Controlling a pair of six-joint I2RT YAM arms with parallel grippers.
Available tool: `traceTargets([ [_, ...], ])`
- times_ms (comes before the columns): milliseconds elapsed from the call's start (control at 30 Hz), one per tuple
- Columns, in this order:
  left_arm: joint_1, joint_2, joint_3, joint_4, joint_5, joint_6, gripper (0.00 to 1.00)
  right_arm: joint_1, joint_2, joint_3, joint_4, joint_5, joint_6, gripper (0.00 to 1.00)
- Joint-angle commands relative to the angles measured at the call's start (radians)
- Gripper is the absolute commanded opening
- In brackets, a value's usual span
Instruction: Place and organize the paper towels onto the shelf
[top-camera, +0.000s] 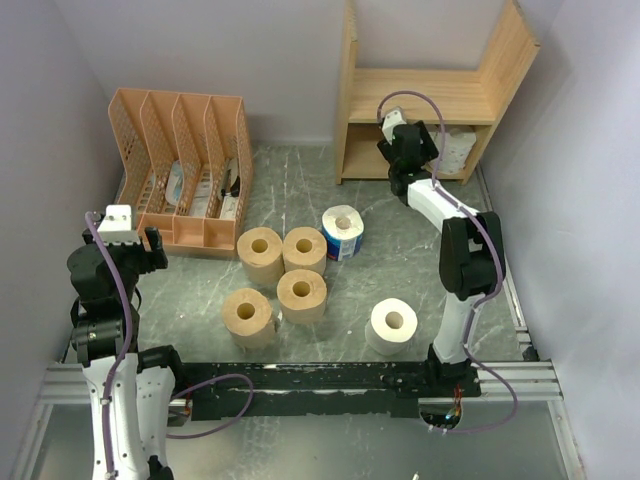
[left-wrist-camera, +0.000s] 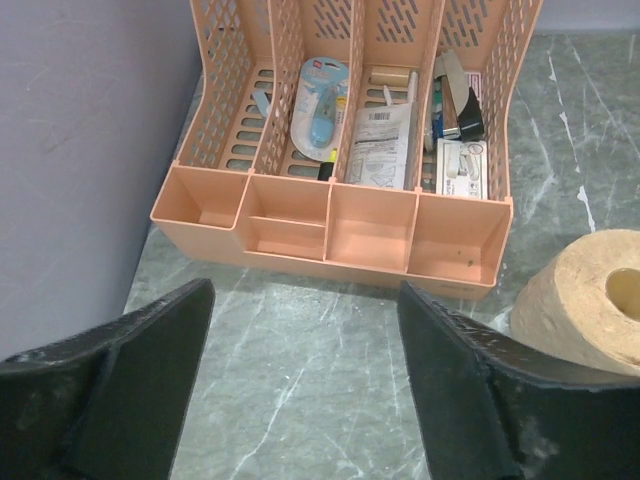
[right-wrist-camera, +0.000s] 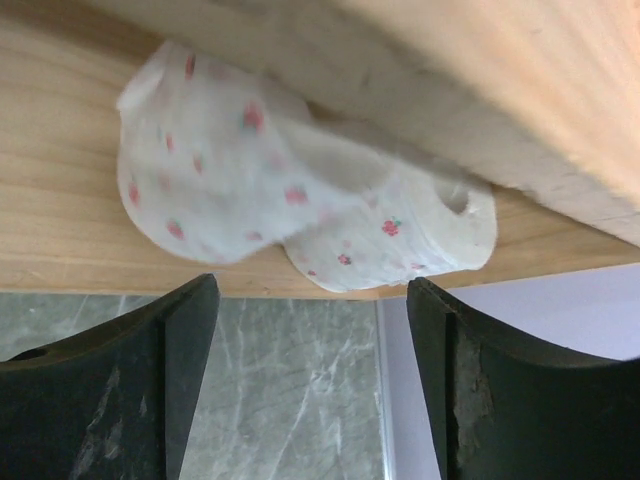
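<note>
While what look like two white, red-dotted paper towels (right-wrist-camera: 300, 190) lie squashed together at the right end of the lower board of the shelf (top-camera: 420, 95), six more stand on the desk (top-camera: 330, 185), cores up. One core on the shelf faces up; we cannot tell the other's lie.

The right pincer (right-wrist-camera: 310, 300) hangs just in front of that pair, jaws released, nothing between them. It touches neither roll.

We judge the next fetch turns on the desk rolls, all of which lie back toward the arm bases from the right pincer. The plain white roll (top-camera: 393, 323) sits nearest the right arm's base, well apart from the others. The blue-marked roll (top-camera: 343, 232) stands near the middle, just beside the tan rolls (top-camera: 302, 292), four packed in a cluster. All axes are vertical, so a grasp from above across the width looks fitting.

The left pincer (left-wrist-camera: 305, 295) is also released and empty. It faces the orange organizer (top-camera: 180, 170), with one tan roll off to its right.

The shelf's upper board overhangs the lower tier, and the packed tan cluster leaves little room for jaws.
</note>
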Motion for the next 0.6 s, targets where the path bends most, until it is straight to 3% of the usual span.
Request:
traceTargets([
  [0,0.012,-0.002,-0.005,0.031,-0.004,-0.002,0.94,-0.007,-0.057,-0.020,0.067,0.036,0.000,0.92],
  [33,0.013,-0.003,-0.004,0.030,-0.004,-0.003,0.97,-0.006,-0.066,-0.028,0.072,0.036,0.000,0.99],
  [233,0.014,-0.002,-0.005,0.030,-0.003,-0.003,1.00,0.033,-0.211,-0.116,0.088,0.101,0.034,1.00],
  [367,0.018,0.000,-0.005,0.029,-0.001,-0.004,1.00,0.184,-0.386,-0.188,0.050,0.300,0.088,1.00],
  [433,0.018,0.000,-0.006,0.030,0.001,-0.005,1.00,0.268,-0.446,-0.149,-0.157,0.361,0.263,1.00],
  [500,0.018,0.000,-0.006,0.030,0.004,-0.005,1.00,0.305,-0.488,-0.069,-0.469,0.153,0.476,1.00],
  [567,0.019,0.001,-0.006,0.031,0.009,-0.003,1.00,0.306,-0.547,-0.083,-0.584,-0.097,0.546,1.00],
])
